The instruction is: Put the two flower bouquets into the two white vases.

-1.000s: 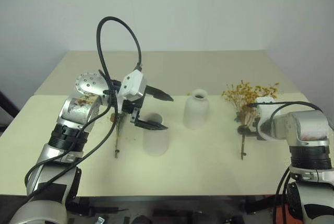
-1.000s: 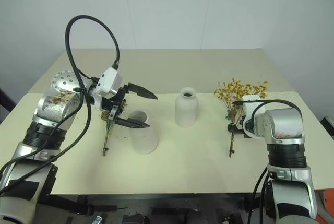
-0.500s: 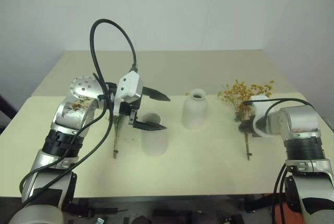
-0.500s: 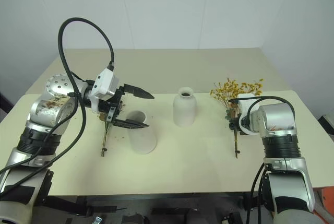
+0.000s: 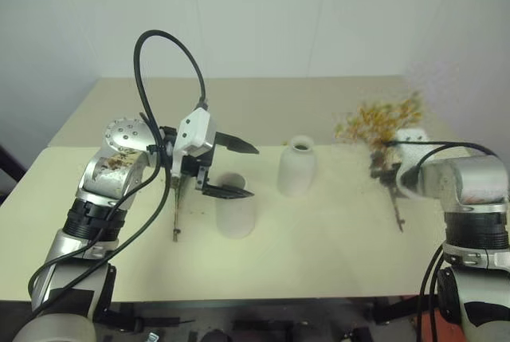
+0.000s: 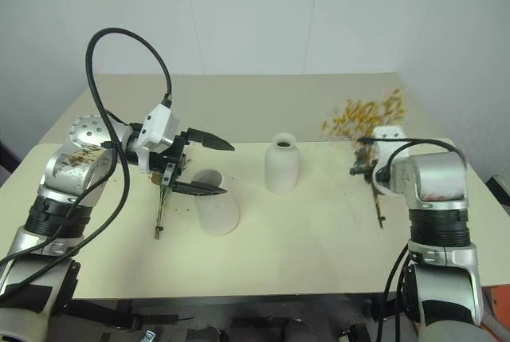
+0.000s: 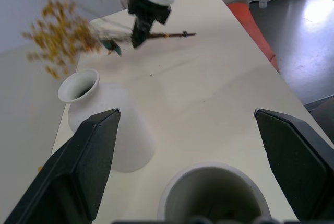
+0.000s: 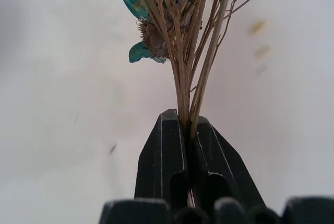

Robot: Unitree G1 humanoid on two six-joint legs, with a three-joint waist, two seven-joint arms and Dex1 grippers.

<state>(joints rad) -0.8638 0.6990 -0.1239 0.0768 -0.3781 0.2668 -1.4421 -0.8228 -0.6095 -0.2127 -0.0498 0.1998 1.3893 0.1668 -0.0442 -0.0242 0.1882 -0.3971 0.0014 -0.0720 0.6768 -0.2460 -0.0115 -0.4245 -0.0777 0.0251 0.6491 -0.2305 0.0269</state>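
The larger bouquet (image 5: 378, 119), tiny yellow-orange blossoms on thin stems, hangs tilted above the table's right side. My right gripper (image 5: 386, 168) is shut on its stems (image 8: 190, 78), whose cut end (image 5: 398, 221) points down toward me. The smaller sprig (image 5: 175, 208) lies on the table left of the tapered vase (image 5: 237, 208). My left gripper (image 5: 253, 172) is open, its fingers apart just above that vase's mouth (image 7: 211, 195). To the right of the tapered vase stands the narrow-necked bottle vase (image 5: 297, 168).
The cream table (image 5: 319, 262) has its front edge close to me and a white wall behind it. A black cable (image 5: 159, 47) loops high over my left arm. Small flower crumbs lie near the sprig and below the raised bouquet.
My right gripper has shut on the larger bouquet's stems and lifted it off the table, blossoms swinging up and back. The left gripper has kept its place over the tapered vase.
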